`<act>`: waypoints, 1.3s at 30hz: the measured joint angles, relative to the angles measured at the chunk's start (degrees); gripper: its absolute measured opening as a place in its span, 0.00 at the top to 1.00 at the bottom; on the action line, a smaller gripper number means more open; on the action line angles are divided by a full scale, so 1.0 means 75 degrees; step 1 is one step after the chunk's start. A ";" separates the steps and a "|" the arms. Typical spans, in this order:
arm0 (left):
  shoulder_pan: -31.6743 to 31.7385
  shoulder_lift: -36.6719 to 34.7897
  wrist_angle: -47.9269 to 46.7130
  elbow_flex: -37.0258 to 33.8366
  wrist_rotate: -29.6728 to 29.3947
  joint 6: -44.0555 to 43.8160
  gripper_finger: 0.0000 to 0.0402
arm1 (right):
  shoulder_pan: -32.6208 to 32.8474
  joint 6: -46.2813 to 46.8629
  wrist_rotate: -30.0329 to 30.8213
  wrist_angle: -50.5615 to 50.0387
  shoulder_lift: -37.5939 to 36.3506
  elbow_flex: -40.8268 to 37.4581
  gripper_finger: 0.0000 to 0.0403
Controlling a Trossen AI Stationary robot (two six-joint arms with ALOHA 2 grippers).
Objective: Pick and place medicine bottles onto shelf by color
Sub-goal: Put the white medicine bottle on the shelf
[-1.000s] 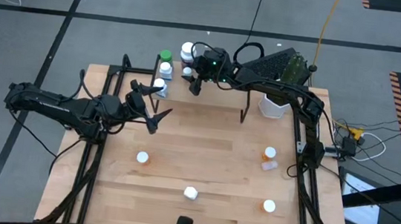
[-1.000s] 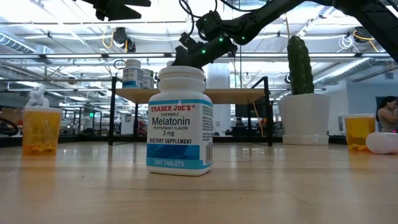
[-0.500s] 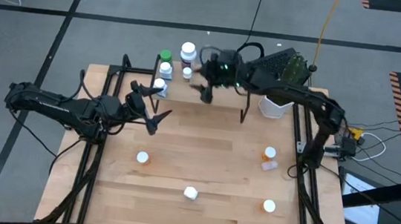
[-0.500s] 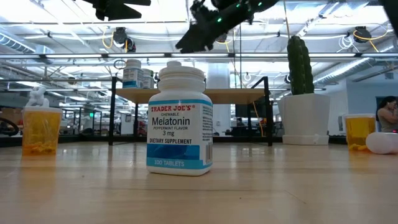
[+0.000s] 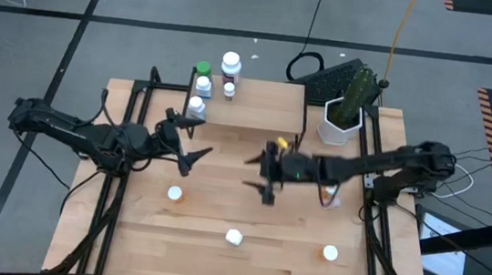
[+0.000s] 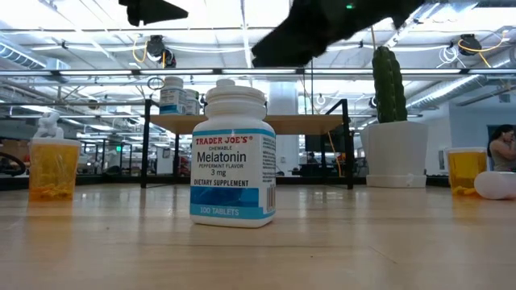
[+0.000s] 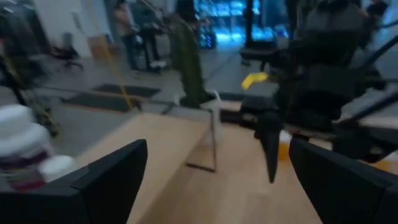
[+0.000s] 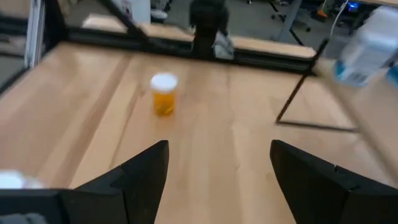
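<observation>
Over the middle of the table, the right gripper now hangs with its fingers spread and nothing between them; half a second ago it was up at the shelf, beside the bottles there, and it has since swung back toward the table's centre, clear of the board. The left gripper has barely shifted: it hovers over the left-centre of the table, just short of the shelf's near edge, its fingers wide apart and empty. On the shelf's left end the bottles stand as before: a green-capped bottle at the back corner, a large white-capped bottle beside it, a blue-labelled bottle and a small white bottle in front of those, and another white-capped bottle nearest the left gripper. Loose bottles are unmoved on the table: an orange bottle on the left, a melatonin bottle near the front edge, a white-capped bottle at front right, and an orange one with a pale pink one touching it on the right, just beside the right arm's forearm. The cactus pot stands at the shelf's right end, between the shelf and the right arm's base. In the low view the melatonin bottle fills the foreground and hides the shelf's middle.
</observation>
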 joint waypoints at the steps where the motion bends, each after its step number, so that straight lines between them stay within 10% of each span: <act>1: -0.0017 0.0105 -0.0057 0.0000 0.0117 -0.0085 0.02 | 0.0261 0.0029 0.0309 0.0183 0.0074 -0.0105 0.31; 20: -0.1583 0.1413 -0.1331 -0.0006 0.0289 -0.2384 0.02 | 0.3509 0.2016 0.2391 0.2634 0.2993 0.0484 0.12; 28: -0.2413 0.1558 -0.1685 -0.0055 -0.0281 -0.3169 0.02 | 0.4018 0.2289 0.4650 0.2196 0.3820 0.1301 0.15; 39: -0.3101 0.1983 -0.1781 -0.0055 -0.0583 -0.3768 0.02 | 0.3947 0.4067 0.4180 0.1018 0.3907 0.1313 0.20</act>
